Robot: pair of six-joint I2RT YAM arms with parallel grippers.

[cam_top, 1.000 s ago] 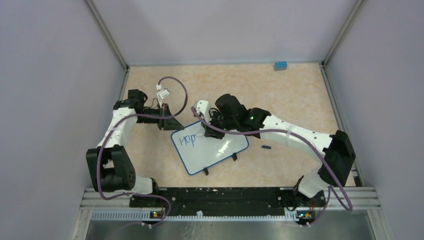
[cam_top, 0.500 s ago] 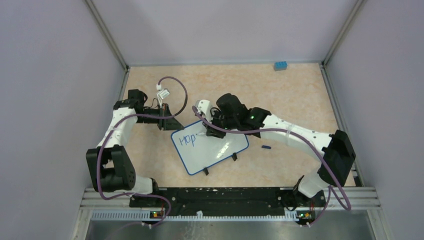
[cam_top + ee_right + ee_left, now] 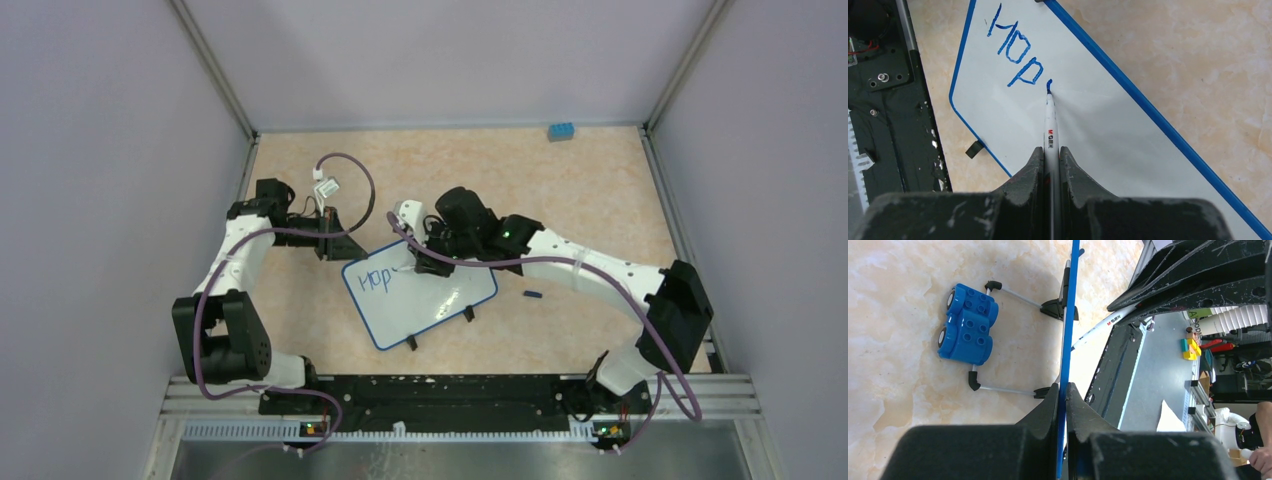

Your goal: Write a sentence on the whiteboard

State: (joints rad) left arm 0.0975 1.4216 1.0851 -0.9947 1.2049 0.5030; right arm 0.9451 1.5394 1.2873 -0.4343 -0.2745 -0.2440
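Observation:
The whiteboard (image 3: 445, 292) lies tilted on the table, blue-rimmed, with black clip feet. My left gripper (image 3: 336, 246) is shut on its upper left corner; in the left wrist view the rim (image 3: 1068, 315) runs edge-on between the closed jaws of that gripper (image 3: 1062, 390). My right gripper (image 3: 420, 262) is shut on a white marker (image 3: 1049, 115), whose blue tip touches the whiteboard (image 3: 1118, 135). The sentence (image 3: 1015, 55) reads "Hop" in blue, plus a short fresh stroke at the tip. From above the sentence (image 3: 378, 280) sits near the board's left end.
A blue toy brick (image 3: 560, 131) lies at the table's far right corner and also shows in the left wrist view (image 3: 968, 322). A small dark cap (image 3: 533, 294) lies right of the board. Grey walls enclose the table.
My right gripper has shifted a little to the right along the board with the marker, and a short new stroke has appeared after the "p". The left arm has stayed still.

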